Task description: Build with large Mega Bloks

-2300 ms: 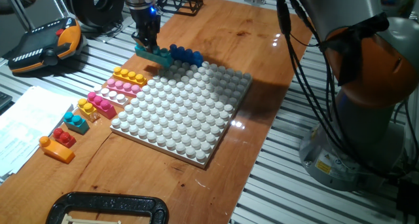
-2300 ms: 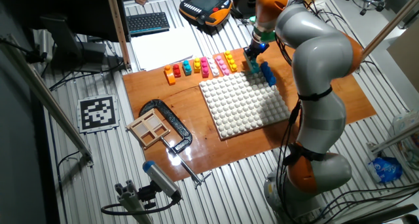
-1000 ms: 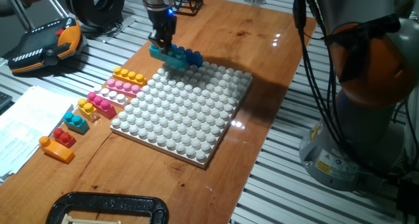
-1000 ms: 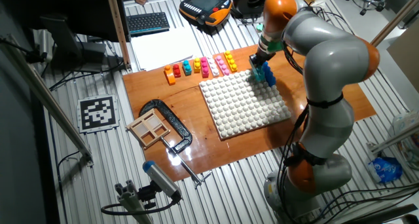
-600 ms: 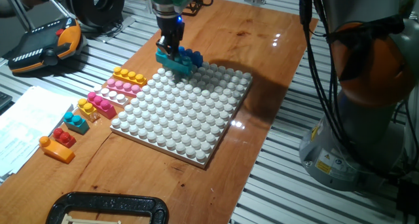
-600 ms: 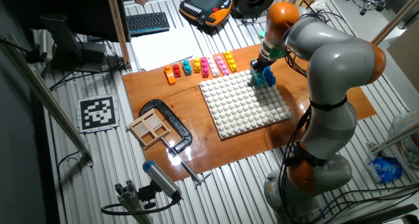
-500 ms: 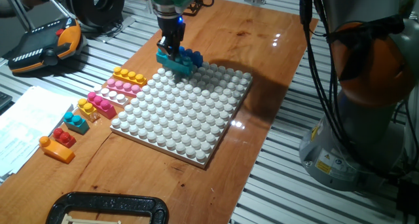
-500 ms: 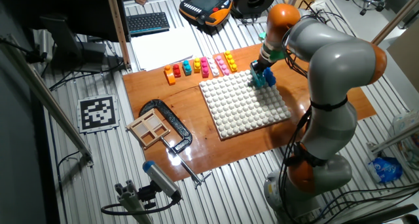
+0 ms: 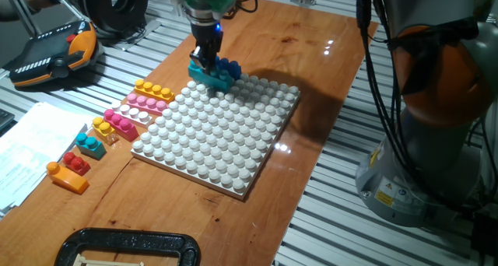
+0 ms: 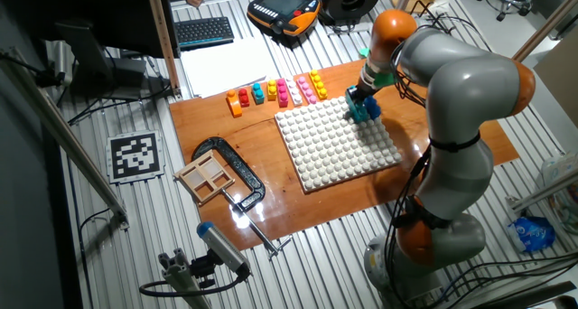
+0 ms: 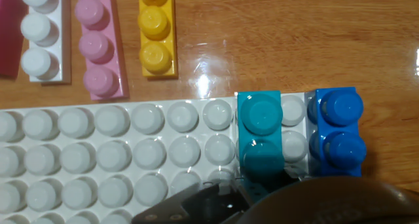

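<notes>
My gripper [image 9: 207,64] is shut on a teal Mega Blok [image 9: 212,76] at the far edge of the white studded baseplate [image 9: 226,141]. In the hand view the teal block [image 11: 260,133] lies over the plate's edge studs, one stud column left of a blue block [image 11: 338,129], with the dark fingers [image 11: 216,201] at the frame's bottom. The blue block [image 9: 230,66] stands on the plate's far corner. Loose blocks line the table left of the plate: yellow [image 9: 153,89], pink [image 9: 145,103], magenta [image 9: 120,122], red [image 9: 75,162], orange [image 9: 66,178].
A black clamp [image 9: 124,246] lies at the table's near edge. Papers [image 9: 31,149] and an orange-and-black pendant [image 9: 54,56] sit to the left. A wooden frame [image 10: 209,176] rests inside a clamp, and the arm's base [image 10: 424,237] stands beside the table.
My gripper has carried the teal block from beside the plate rightward onto its far edge, next to the blue block, and has come lower.
</notes>
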Controlling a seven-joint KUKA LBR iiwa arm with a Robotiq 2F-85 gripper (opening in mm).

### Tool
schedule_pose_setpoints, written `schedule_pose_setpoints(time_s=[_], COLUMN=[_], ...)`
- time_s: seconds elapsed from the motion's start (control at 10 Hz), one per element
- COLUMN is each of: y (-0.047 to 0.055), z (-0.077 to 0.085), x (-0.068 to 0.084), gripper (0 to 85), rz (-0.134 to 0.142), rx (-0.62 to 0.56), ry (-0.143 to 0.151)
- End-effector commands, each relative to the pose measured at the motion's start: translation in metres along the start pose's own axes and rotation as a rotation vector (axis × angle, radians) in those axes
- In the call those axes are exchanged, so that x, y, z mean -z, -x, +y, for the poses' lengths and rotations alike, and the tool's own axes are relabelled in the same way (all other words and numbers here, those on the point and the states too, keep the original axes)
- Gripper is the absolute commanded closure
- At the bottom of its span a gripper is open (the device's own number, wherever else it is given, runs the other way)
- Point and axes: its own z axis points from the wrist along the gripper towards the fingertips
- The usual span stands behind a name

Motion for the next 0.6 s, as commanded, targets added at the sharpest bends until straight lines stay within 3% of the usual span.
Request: schedule_pose_setpoints(time_s=[0.0, 0.5], y=[0.001, 0.001], z=[0.000, 0.001], x=[-0.003, -0.014], gripper=[85.0, 85.0], rz=[-0.003, -0.021], rx=[0.000, -0.005], ry=[0.003, 0.013])
